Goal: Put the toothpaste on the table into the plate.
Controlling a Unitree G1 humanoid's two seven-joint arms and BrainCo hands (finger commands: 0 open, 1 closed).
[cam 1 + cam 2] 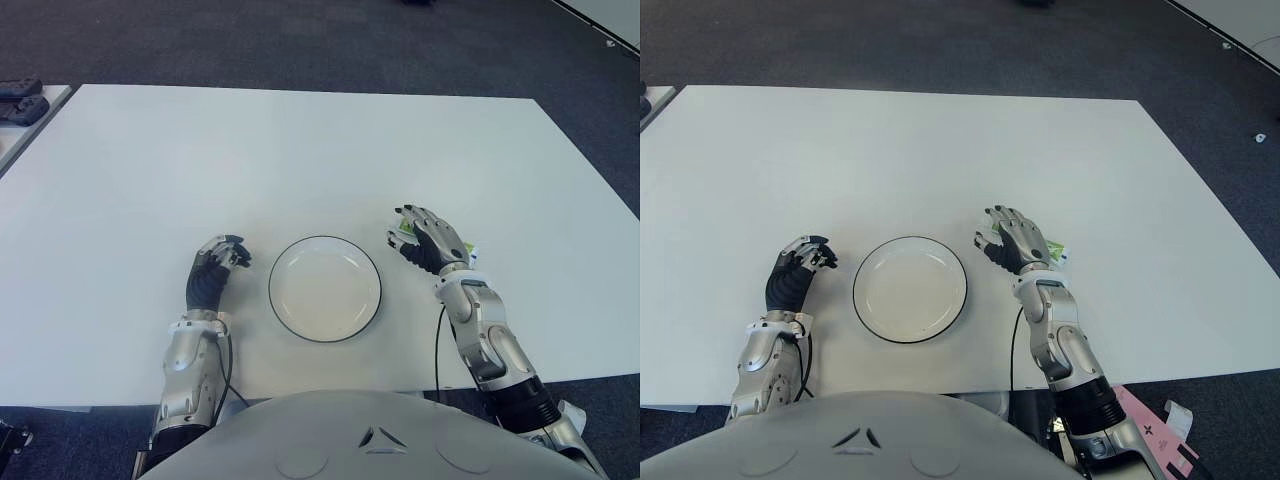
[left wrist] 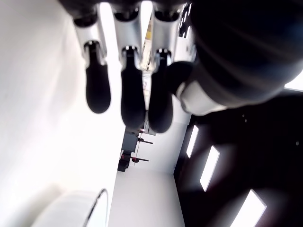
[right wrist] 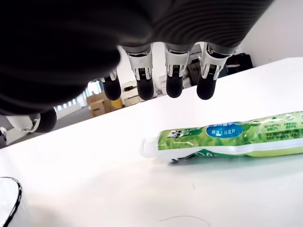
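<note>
A green and white toothpaste tube (image 3: 227, 137) lies flat on the white table (image 1: 300, 150), just right of the white plate (image 1: 325, 290) with a dark rim. My right hand (image 1: 425, 235) hovers over the tube with its fingers spread. In the right wrist view the fingertips (image 3: 173, 89) hang above the tube without touching it. In the eye views only green ends of the tube (image 1: 1055, 250) peek out from under the hand. My left hand (image 1: 215, 265) shows beside the plate on its left, fingers loosely bent and holding nothing.
Some dark objects (image 1: 20, 100) sit on a second surface at the far left. Dark carpet surrounds the table. The table's near edge runs just below both forearms.
</note>
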